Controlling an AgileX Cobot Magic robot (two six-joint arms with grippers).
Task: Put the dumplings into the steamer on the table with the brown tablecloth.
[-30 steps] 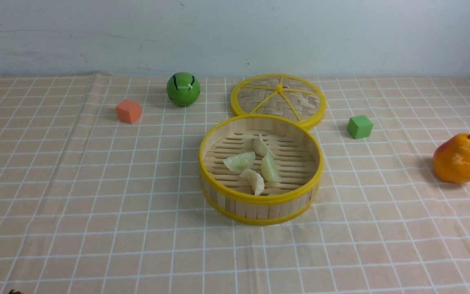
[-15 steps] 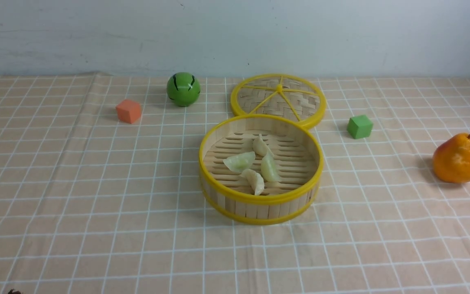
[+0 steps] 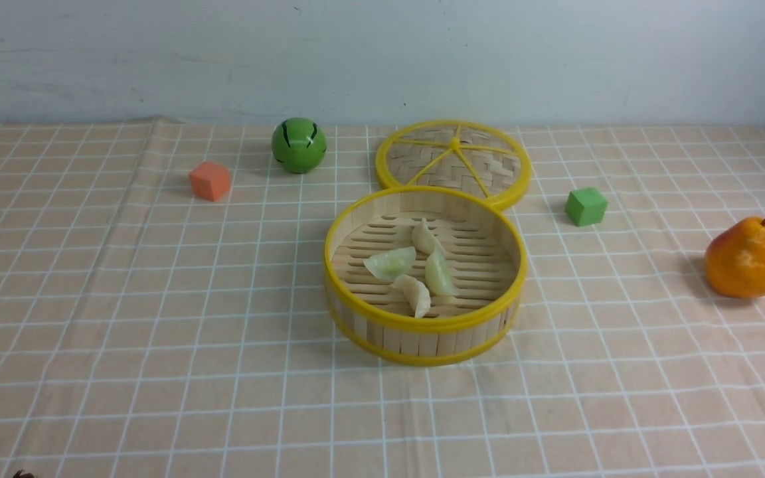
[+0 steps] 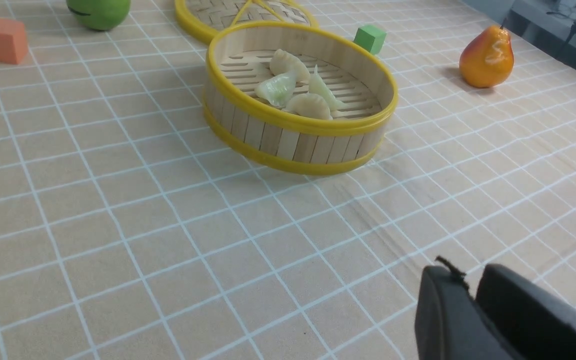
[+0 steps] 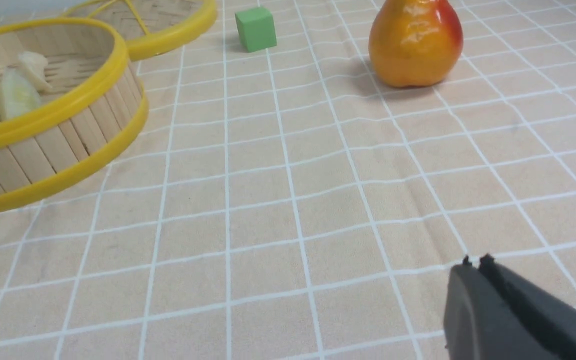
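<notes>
Left tool (image 4: 473, 290) slightly open, empty, low over the brown tablecloth (image 4: 118, 210) near the bench's front edge. Right tool (image 5: 475, 262) closed on nothing, toward the front right corner. Farther out, at mid-bench (image 3: 90, 332): steamer (image 3: 422, 325) with all four dumplings (image 3: 416, 269) clustered on its slatted floor, two pale green, two beige. Touching its far side, flat woven lid (image 3: 452, 162). Toward the back edge, green ball (image 3: 298, 145) and orange cube (image 3: 210, 180). Right of the lid, green cube (image 3: 585, 206); near the right edge, pear (image 3: 745, 255).
</notes>
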